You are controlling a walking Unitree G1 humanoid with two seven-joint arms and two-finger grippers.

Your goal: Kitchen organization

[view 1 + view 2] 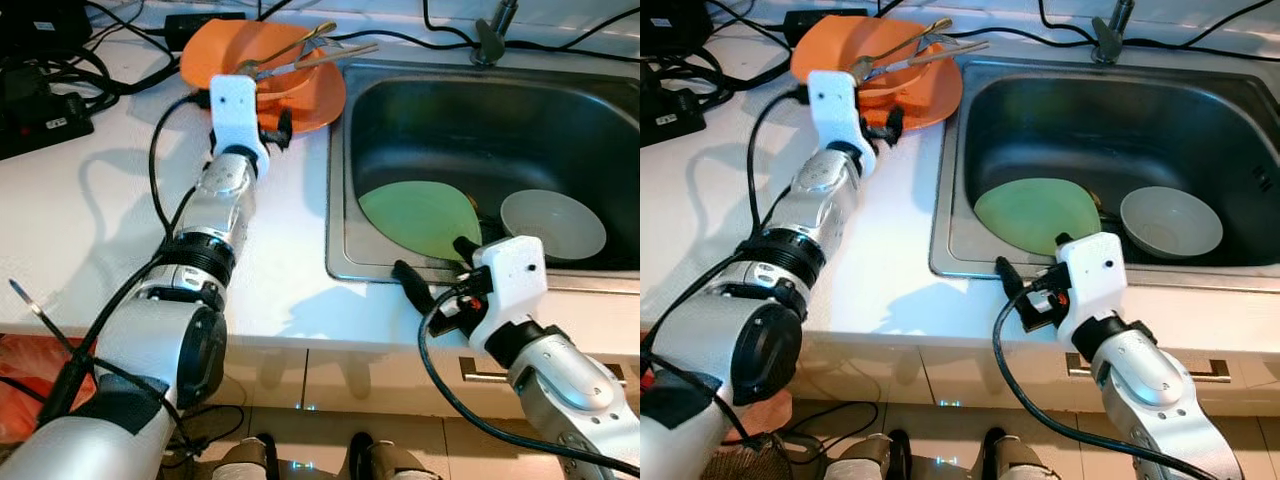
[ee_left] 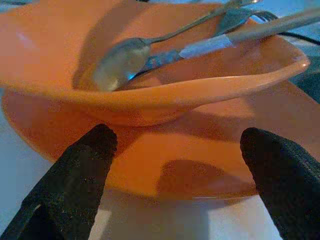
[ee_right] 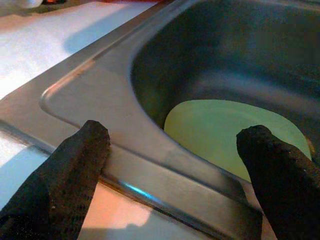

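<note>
An orange bowl [image 1: 235,48] sits on an orange plate [image 1: 315,100] at the back of the white counter, left of the sink. A spoon [image 2: 122,62] and other cutlery [image 1: 305,55] lie in the bowl. My left gripper [image 2: 180,145] is open at the plate's near edge, a finger on either side of the bowl's base, close above the plate rim. In the sink [image 1: 480,110] a green plate [image 1: 420,215] leans on the bottom beside a white bowl [image 1: 552,222]. My right gripper [image 1: 437,265] is open over the sink's front rim, pointing at the green plate [image 3: 225,130].
A faucet [image 1: 492,35] stands behind the sink. Black cables and a power adapter [image 1: 40,120] clutter the counter's back left. Bare white counter [image 1: 100,230] stretches left of my left arm. Cabinet fronts and floor lie below.
</note>
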